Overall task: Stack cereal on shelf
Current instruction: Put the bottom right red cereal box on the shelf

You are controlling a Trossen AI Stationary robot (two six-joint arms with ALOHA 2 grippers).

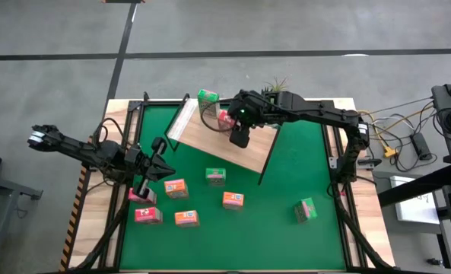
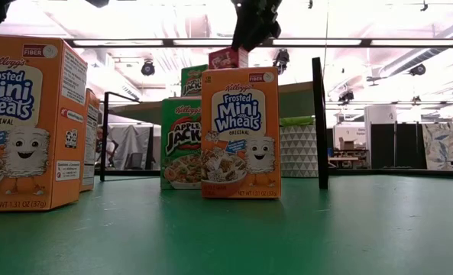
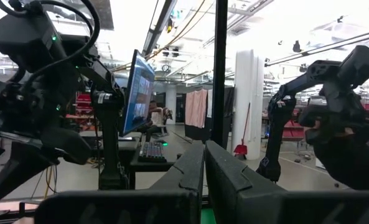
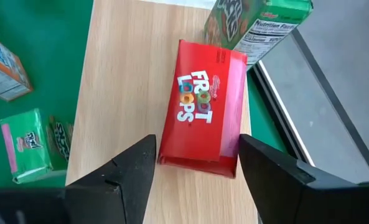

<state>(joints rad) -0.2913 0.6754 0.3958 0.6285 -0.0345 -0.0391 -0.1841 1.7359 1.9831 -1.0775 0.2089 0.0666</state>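
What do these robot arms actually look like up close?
Both arms are dark, jointed and slim. The left end effector and right end effector each have two flat, wedge-shaped black fingers. A small green light glows on the right arm's wrist, and black cables loop along the left arm.

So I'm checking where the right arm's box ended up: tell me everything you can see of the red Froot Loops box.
The red Froot Loops box is a small, glossy cardboard carton with white and multicoloured lettering. It lies on the light-wood shelf, next to a green Apple Jacks box near the shelf's far edge. The right gripper is over it, jaws open, one on each side of the box and not clamped on it. In the high view the gripper partly covers it.
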